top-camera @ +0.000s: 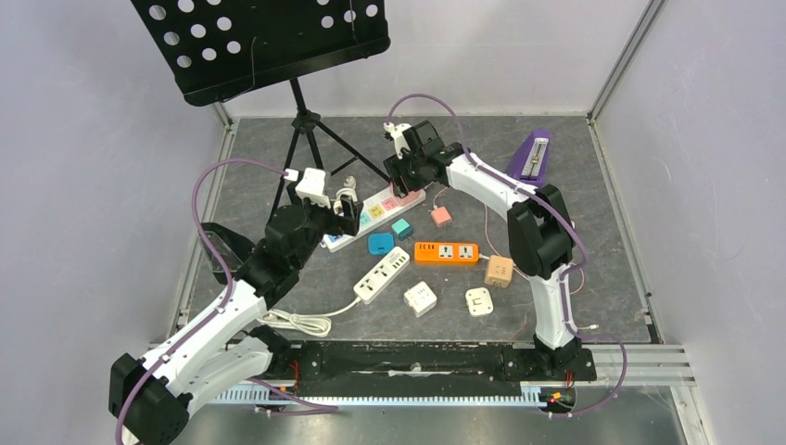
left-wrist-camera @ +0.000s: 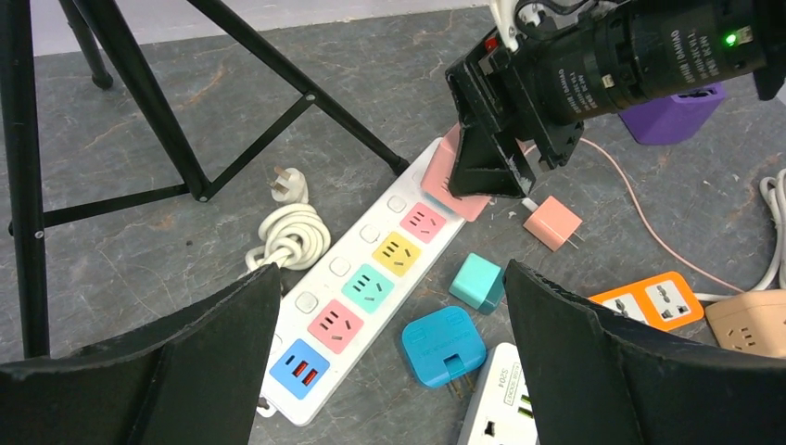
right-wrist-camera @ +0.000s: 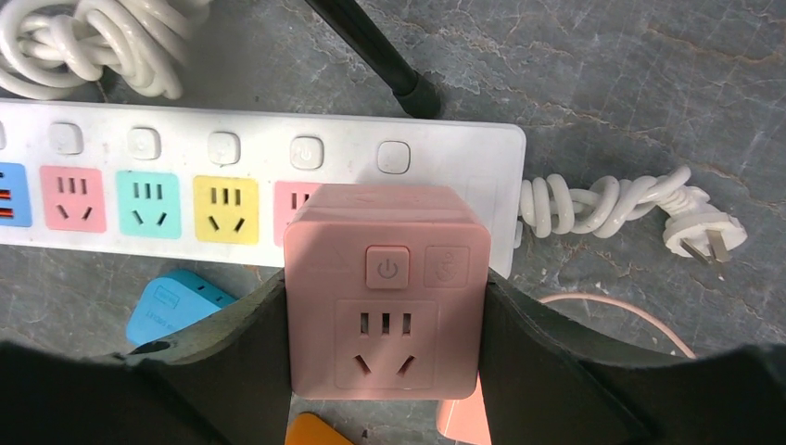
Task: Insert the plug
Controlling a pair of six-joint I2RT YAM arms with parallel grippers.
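Observation:
A white power strip with several coloured sockets lies behind the table's middle; it also shows in the left wrist view and the right wrist view. My right gripper is shut on a pink cube adapter plug, its fingers on both sides. The cube sits over the strip's far-end socket; its pins are hidden. My left gripper is open and empty, hovering above the strip's near end.
A blue plug, a teal cube and a small pink plug lie beside the strip. An orange strip, a second white strip, white adapters and a beige cube lie nearer. Tripod legs stand behind.

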